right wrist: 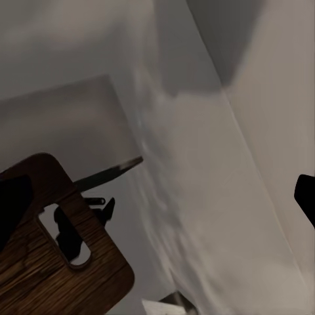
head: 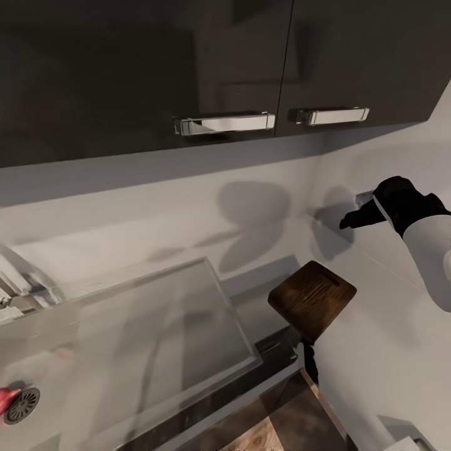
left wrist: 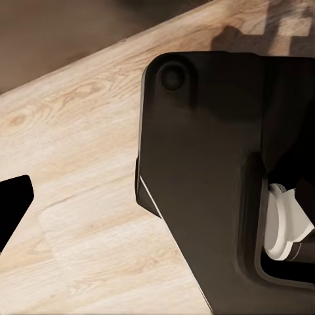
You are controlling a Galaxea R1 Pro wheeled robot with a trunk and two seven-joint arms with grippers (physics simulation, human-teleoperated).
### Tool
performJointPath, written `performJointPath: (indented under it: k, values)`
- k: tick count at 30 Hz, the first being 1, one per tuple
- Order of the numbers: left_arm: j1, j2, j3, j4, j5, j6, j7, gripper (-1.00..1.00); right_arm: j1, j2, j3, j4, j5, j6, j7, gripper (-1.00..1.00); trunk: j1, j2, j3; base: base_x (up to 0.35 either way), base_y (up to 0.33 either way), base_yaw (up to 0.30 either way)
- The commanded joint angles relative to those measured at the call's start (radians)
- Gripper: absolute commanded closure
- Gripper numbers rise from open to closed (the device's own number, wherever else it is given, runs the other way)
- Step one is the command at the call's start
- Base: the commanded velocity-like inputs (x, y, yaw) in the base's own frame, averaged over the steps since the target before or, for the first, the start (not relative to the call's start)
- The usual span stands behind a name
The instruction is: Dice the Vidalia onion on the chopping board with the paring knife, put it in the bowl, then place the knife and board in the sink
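From the head camera I see the chopping board [head: 312, 299] hanging in the air, tilted, right of centre, past the right end of the sink [head: 150, 351] and its flat drainboard wing. Nothing I can make out is holding the board; a dark shape sits just below it, too unclear to name. The board is dark brown wood with rounded corners. In the right wrist camera its slot handle [right wrist: 63, 235] shows pale through the wood, and a thin dark blade-like sliver [right wrist: 108, 173] pokes out from behind the board's edge; I cannot tell whether that is the paring knife.

My right tool [head: 348, 221] is raised at the right, well apart from the board, reaching toward the pale wall [head: 188, 207] near a small grey fitting [head: 364, 198]. Its black fingers blur together, so I cannot tell if they stand apart or together.

At the near left, the round drain [head: 22, 405] of the sink shows, with a red-pink object [head: 7, 397] touching its left side, cut by the picture's edge. Far above, two dark upper cabinet doors [head: 144, 69] carry chrome bar handles [head: 224, 123].

The left wrist camera looks down at a light wooden floor [left wrist: 79, 164] and the robot's black base [left wrist: 216, 170]. One dark fingertip [left wrist: 13, 203] of the left tool enters at the edge; its state I cannot tell.
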Motion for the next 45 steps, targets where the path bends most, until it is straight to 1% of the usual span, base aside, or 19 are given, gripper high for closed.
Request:
performJointPath:
  k: [1,25,31,34,35,45]
  values:
    - [0.001,0.000,0.000,-0.002,0.000,-0.001,0.003,-1.00,-0.001,0.000,0.003,-0.001,0.010,0.002,0.010,-1.00,0.001,-0.002,-0.003,0.000,0.000,0.000]
    - [0.000,0.000,0.000,0.011,0.000,-0.001,0.003,-1.00,-0.001,0.001,0.003,0.027,0.010,0.002,0.012,-1.00,0.001,-0.002,-0.042,0.000,0.000,0.000]
    - [0.000,0.000,0.000,0.011,0.000,-0.001,0.003,-1.00,-0.001,0.004,0.003,0.052,0.010,0.000,0.016,-1.00,0.001,-0.002,-0.051,0.000,0.000,0.000]
    - [0.000,0.000,0.000,0.011,0.000,-0.001,0.003,-1.00,-0.001,0.006,0.004,0.058,0.010,0.000,0.017,-1.00,0.001,-0.002,-0.053,0.000,0.000,0.000]
    - [0.001,0.000,0.000,0.011,0.000,-0.001,0.003,-1.00,-0.001,0.013,0.006,0.059,0.010,0.000,0.018,-1.00,0.001,-0.002,-0.053,0.000,0.000,0.000]
    - [0.000,0.000,0.000,0.011,-0.001,-0.001,0.003,-1.00,-0.001,0.017,0.009,0.062,0.010,0.000,0.016,-1.00,0.001,-0.002,-0.055,0.000,0.000,0.000]
